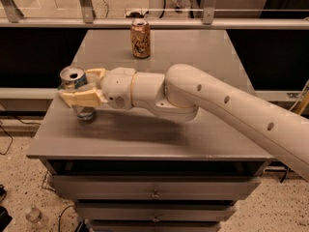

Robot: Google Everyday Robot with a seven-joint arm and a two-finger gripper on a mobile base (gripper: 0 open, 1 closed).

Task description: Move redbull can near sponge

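Note:
The redbull can [73,78], silver and blue with an open shiny top, stands upright near the left edge of the grey table [159,134]. My gripper [81,87] reaches in from the right and is opening around the can, with one pale finger [82,99] in front of it and one behind. The can's base is at or just above the tabletop; I cannot tell which. The sponge barely shows; the gripper and can cover most of it.
An orange-brown patterned can [140,37] stands upright at the back middle of the table. My thick white arm [217,105] crosses the table's right half. A metal rail [154,22] runs behind the table. Drawers [154,193] sit below the front edge.

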